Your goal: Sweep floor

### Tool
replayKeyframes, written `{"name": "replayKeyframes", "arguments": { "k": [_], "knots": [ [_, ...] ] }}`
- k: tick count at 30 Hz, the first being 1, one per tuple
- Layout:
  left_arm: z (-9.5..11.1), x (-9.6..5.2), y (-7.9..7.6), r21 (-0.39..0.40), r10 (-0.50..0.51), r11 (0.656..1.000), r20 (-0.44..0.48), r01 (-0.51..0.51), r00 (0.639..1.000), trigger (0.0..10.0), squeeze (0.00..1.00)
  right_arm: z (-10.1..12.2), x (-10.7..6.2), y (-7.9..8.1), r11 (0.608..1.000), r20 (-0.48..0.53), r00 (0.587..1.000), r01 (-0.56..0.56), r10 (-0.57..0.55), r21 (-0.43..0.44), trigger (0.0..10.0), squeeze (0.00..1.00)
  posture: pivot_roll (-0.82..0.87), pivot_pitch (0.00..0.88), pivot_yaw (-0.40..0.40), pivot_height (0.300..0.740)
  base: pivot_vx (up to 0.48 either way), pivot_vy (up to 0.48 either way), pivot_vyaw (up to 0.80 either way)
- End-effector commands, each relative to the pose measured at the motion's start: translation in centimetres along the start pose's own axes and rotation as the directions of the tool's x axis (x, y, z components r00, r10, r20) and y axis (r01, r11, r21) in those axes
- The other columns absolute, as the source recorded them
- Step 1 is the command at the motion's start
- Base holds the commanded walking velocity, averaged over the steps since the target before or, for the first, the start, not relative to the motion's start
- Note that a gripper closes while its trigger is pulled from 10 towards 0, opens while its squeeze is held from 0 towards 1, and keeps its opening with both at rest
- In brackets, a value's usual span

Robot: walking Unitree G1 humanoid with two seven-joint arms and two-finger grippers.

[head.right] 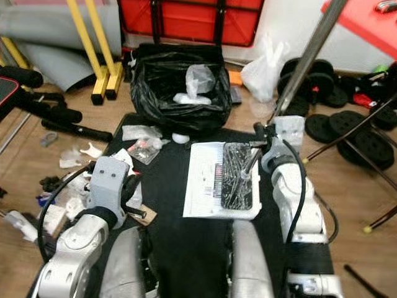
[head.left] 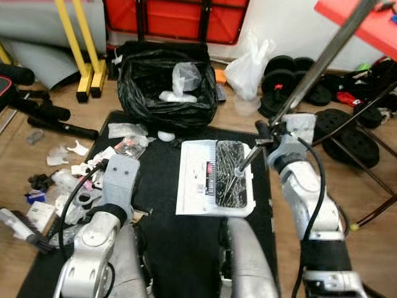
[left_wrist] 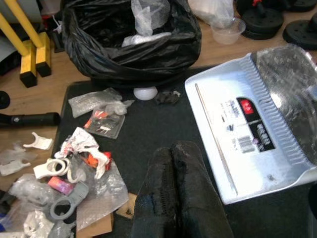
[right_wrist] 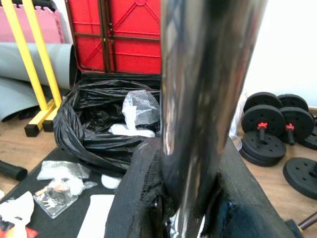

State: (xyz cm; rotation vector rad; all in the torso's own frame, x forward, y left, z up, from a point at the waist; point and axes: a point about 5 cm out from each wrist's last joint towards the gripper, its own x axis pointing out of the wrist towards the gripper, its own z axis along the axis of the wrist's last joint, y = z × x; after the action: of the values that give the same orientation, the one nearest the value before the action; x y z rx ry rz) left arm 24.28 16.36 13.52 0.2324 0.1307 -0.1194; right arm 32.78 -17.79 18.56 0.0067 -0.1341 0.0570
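Cluttered home-gym floor, wood boards with a black mat [head.left: 167, 205] in front of the robot. Nearest: left gripper [left_wrist: 181, 198] low over the mat, fingers pressed together, nothing between them. Just beside it on the robot's left, a litter pile [head.left: 74, 186]: plastic wrap, paper scraps, white rings, a small red wrapper, spread across the mat edge and the wood. White dustpan [head.left: 201, 180] lies flat mid-mat, its right part dark and covered in clear film. Right gripper [right_wrist: 185, 198] is clamped around a metal pole, which slants up and away to the robot's right; pole seated between the two black fingers [right_wrist: 136, 198]. Farther on, an open black bin bag [head.left: 164, 81] sits at the mat's far edge with clear plastic and white scraps inside; one small white ball [head.left: 166, 135] on the mat just in front of it. Beyond: yellow frame legs [head.left: 87, 49] far left, red folded frame [head.left: 177, 18] against the wall, white plastic bag [head.left: 248, 68], black weight plates [head.left: 291, 81] far right.
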Motion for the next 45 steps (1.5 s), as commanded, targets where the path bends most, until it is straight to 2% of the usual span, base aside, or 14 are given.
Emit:
{"name": "replayKeyframes", "arguments": {
  "k": [1, 3, 11, 13, 14, 18, 20, 24, 32, 34, 35, 39, 42, 45],
  "knots": [
    [-0.1, -0.5, 0.0, -0.006, -0.029, 1.000, -0.017, 0.029, 0.999, 10.0, 0.00, 2.5, 0.7, -1.0, 0.999, 0.137, 0.990, 0.036, -0.033, -0.026, 10.0, 0.00, -0.03, 0.246, -0.090, 0.505, 0.000, 0.000, 0.00],
    [0.1, -0.8, 0.2, 0.002, -0.031, 0.999, -0.019, 0.032, 0.999, 10.0, 0.00, 4.4, 1.5, -1.8, 0.998, 0.213, 0.975, 0.063, -0.060, -0.008, 10.0, 0.00, -0.02, 0.262, -0.082, 0.495, 0.000, 0.000, 0.00],
    [0.5, -1.8, 0.6, 0.017, -0.033, 0.999, -0.028, 0.033, 0.999, 10.0, 0.00, 8.2, 3.7, -4.2, 0.984, 0.336, 0.927, 0.180, -0.165, -0.013, 10.0, 0.00, 0.01, 0.309, -0.067, 0.465, 0.000, 0.000, 0.00],
    [0.5, -1.8, 0.6, 0.017, -0.033, 0.999, -0.028, 0.033, 0.999, 10.0, 0.00, 8.2, 3.7, -4.2, 0.984, 0.336, 0.927, 0.180, -0.165, -0.013, 10.0, 0.00, 0.01, 0.309, -0.067, 0.465, 0.000, 0.000, 0.00],
    [0.7, -2.2, 0.7, 0.019, -0.033, 0.999, -0.031, 0.034, 0.999, 10.0, 0.00, 9.3, 4.4, -4.6, 0.983, 0.367, 0.915, 0.186, -0.169, -0.009, 10.0, 0.00, 0.02, 0.333, -0.063, 0.455, 0.000, 0.000, 0.00],
    [0.9, -2.5, 0.7, 0.020, -0.034, 0.999, -0.033, 0.035, 0.999, 10.0, 0.00, 9.8, 4.9, -4.7, 0.982, 0.381, 0.910, 0.188, -0.165, -0.025, 10.0, 0.00, 0.03, 0.349, -0.064, 0.445, 0.000, 0.000, 0.00],
    [1.1, -2.9, 0.7, 0.020, -0.034, 0.999, -0.037, 0.035, 0.999, 10.0, 0.00, 9.6, 5.4, -4.8, 0.975, 0.376, 0.913, 0.205, -0.158, -0.086, 10.0, 0.00, 0.04, 0.373, -0.063, 0.435, 0.000, 0.000, 0.00],
    [1.3, -3.4, 0.8, 0.019, -0.033, 0.999, -0.042, 0.033, 0.999, 10.0, 0.00, 9.1, 5.7, -4.9, 0.967, 0.365, 0.917, 0.221, -0.162, -0.125, 10.0, 0.00, 0.05, 0.396, -0.062, 0.425, 0.000, 0.000, 0.00],
    [1.9, -4.4, 0.8, 0.007, -0.038, 0.999, -0.053, 0.039, 0.998, 10.0, 0.00, 6.5, 6.9, -3.0, 0.974, 0.297, 0.948, 0.167, -0.117, -0.151, 10.0, 0.00, 0.05, 0.430, -0.064, 0.390, 0.000, 0.000, 0.00],
    [1.9, -4.5, 0.8, 0.005, -0.038, 0.999, -0.054, 0.038, 0.998, 10.0, 0.00, 5.8, 7.1, -2.2, 0.984, 0.272, 0.958, 0.132, -0.096, -0.118, 10.0, 0.00, 0.05, 0.433, -0.064, 0.380, 0.000, 0.000, 0.00],
    [2.0, -4.6, 0.8, 0.003, -0.037, 0.999, -0.056, 0.037, 0.998, 10.0, 0.00, 5.5, 7.3, -1.2, 0.995, 0.262, 0.963, 0.080, -0.063, -0.056, 10.0, 0.00, 0.05, 0.437, -0.065, 0.370, 0.000, 0.000, 0.00],
    [2.0, -4.6, 0.8, 0.003, -0.037, 0.999, -0.057, 0.037, 0.998, 10.0, 0.00, 5.5, 7.4, -0.8, 0.998, 0.262, 0.964, 0.060, -0.051, -0.028, 10.0, 0.00, 0.05, 0.437, -0.065, 0.365, 0.000, 0.000, 0.00],
    [2.2, -4.7, 0.7, 0.001, -0.037, 0.999, -0.058, 0.037, 0.998, 10.0, 0.00, 5.9, 7.6, 1.3, 0.996, 0.289, 0.957, -0.055, 0.035, 0.064, 10.0, 0.00, 0.05, 0.444, -0.065, 0.351, 0.000, 0.000, 0.00],
    [2.3, -4.7, 0.7, -0.001, -0.037, 0.999, -0.060, 0.037, 0.998, 10.0, 0.00, 6.4, 7.6, 2.1, 0.991, 0.330, 0.941, -0.104, 0.069, 0.089, 10.0, 0.00, 0.05, 0.446, -0.066, 0.351, 0.000, 0.000, 0.00]
  ]
}}
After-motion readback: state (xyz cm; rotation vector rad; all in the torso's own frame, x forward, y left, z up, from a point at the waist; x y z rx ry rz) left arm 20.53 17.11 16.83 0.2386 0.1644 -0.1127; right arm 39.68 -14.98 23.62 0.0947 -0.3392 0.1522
